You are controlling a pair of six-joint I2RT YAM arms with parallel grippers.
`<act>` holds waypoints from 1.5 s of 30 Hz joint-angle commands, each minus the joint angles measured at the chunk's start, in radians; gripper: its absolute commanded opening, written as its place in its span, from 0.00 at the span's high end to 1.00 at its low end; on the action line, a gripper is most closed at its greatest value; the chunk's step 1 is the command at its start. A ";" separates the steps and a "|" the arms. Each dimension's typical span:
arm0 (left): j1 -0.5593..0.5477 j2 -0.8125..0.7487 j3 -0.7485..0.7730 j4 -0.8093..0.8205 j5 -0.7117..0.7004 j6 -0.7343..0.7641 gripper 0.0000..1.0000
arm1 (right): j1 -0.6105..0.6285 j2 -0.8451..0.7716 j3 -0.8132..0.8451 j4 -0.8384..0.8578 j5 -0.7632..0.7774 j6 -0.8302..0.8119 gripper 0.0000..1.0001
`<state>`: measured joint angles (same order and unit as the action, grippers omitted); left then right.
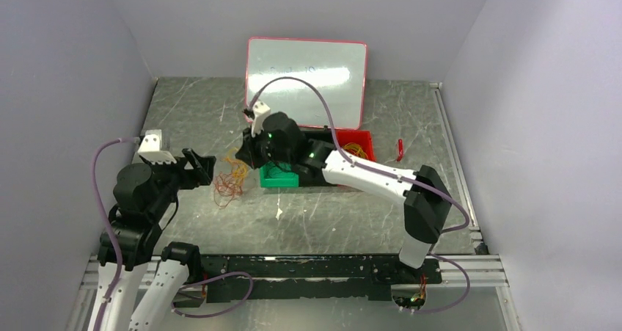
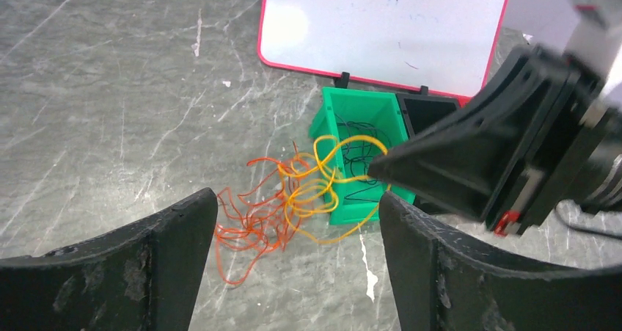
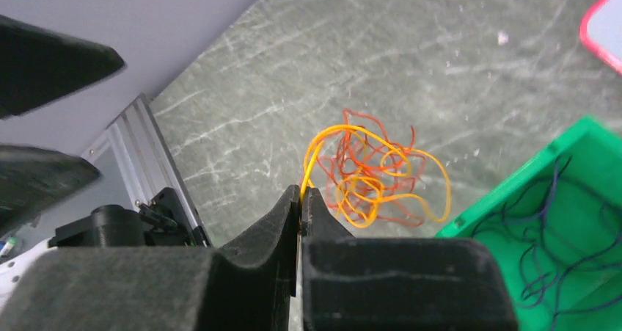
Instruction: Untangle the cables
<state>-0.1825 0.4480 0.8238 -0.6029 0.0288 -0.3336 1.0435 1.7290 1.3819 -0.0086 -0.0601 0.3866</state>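
Observation:
A tangle of thin orange-red cables and yellow cables lies on the table just left of a green bin. It also shows in the top view and in the right wrist view. Black cables lie inside the green bin. My right gripper is shut on a yellow cable and holds its loop up above the pile. My left gripper is open and empty, a little to the left of the tangle, its fingers either side of it in view.
A whiteboard with a red frame leans on the back wall. A red bin with yellow cables stands right of a black bin and the green bin. A small red item lies further right.

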 commanded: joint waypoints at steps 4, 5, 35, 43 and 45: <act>-0.005 -0.043 0.037 0.039 -0.003 0.055 0.09 | -0.015 0.087 0.293 -0.342 -0.156 -0.192 1.00; -0.006 -0.044 0.040 0.041 -0.001 0.062 0.08 | -0.017 0.097 0.320 -0.357 -0.161 -0.200 1.00; -0.006 0.004 -0.044 0.189 0.249 0.192 0.09 | -0.103 0.000 0.584 -0.613 -0.329 -0.359 1.00; -0.006 -0.061 -0.205 0.381 0.187 0.003 0.09 | -0.103 0.063 0.680 -0.668 -0.376 -0.381 1.00; -0.006 -0.072 -0.239 0.407 0.175 -0.022 0.10 | -0.103 0.079 0.703 -0.673 -0.391 -0.386 1.00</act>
<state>-0.1825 0.4034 0.6392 -0.3325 0.2420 -0.2600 0.9421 1.7676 2.0361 -0.6498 -0.4080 0.0177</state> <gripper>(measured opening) 0.909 0.043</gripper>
